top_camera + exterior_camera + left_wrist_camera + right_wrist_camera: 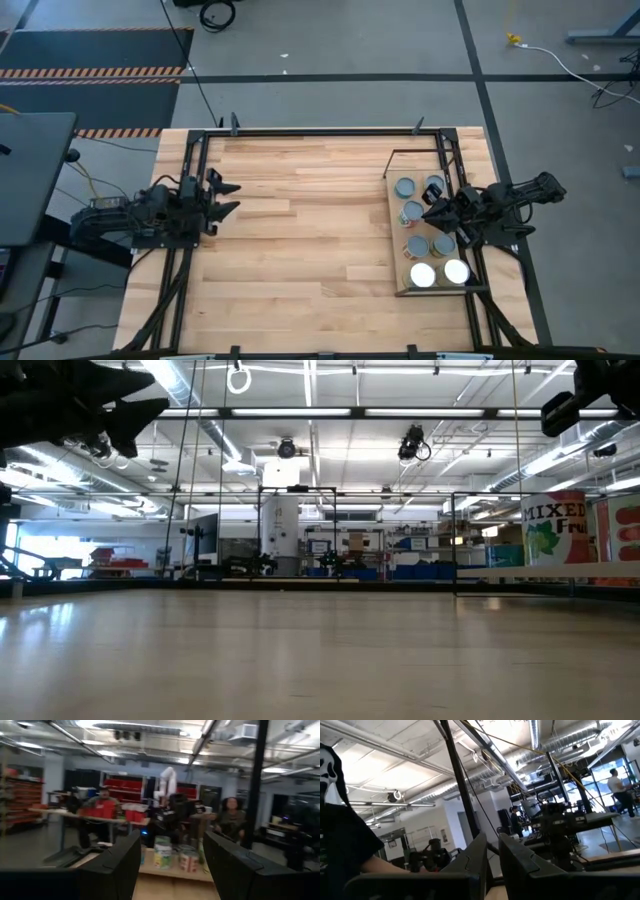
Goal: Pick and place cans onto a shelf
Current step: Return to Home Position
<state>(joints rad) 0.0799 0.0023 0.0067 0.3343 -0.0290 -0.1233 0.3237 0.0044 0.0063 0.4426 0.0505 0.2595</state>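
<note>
— Where are the cans [405,187]?
— On the shelf [393,250]. My right gripper [428,207] hangs over it, nearly closed, empty. My left gripper [236,197], well apart from it, is half open, empty.
— Handling?
— Rigid, slick, likely weighty tins; I'd pinch mid-wall.

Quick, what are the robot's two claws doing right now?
Dark left gripper: jaws open, holding nothing.
Dark right gripper: jaws almost shut, holding nothing.
</note>
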